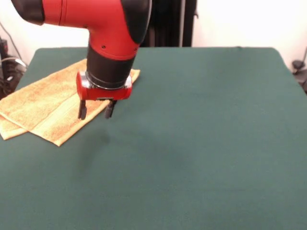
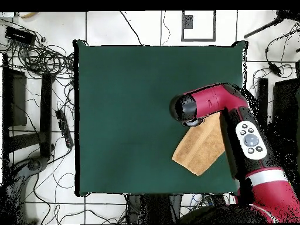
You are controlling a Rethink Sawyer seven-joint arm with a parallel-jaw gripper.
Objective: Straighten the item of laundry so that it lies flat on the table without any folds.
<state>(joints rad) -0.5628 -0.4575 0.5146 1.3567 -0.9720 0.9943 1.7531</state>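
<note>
The orange-tan towel (image 1: pixel 45 103) lies on the dark green table (image 1: pixel 192 143) at the left of the front view, folded over on itself, with one layer's corner showing at the lower left. In the overhead view the towel (image 2: pixel 199 151) lies near the table's right edge, partly under the arm. My gripper (image 1: pixel 96 110) hangs just above the towel's right-hand edge, with its two black fingers (image 1: pixel 82 110) apart and nothing between them. In the overhead view the arm's head hides the gripper.
The red arm (image 2: pixel 222 102) reaches in over the towel from the table's right side in the overhead view. Cables (image 2: pixel 41 55) and black stands lie on the floor round the table. The table's edge (image 1: pixel 9 81) runs close to the towel's left side.
</note>
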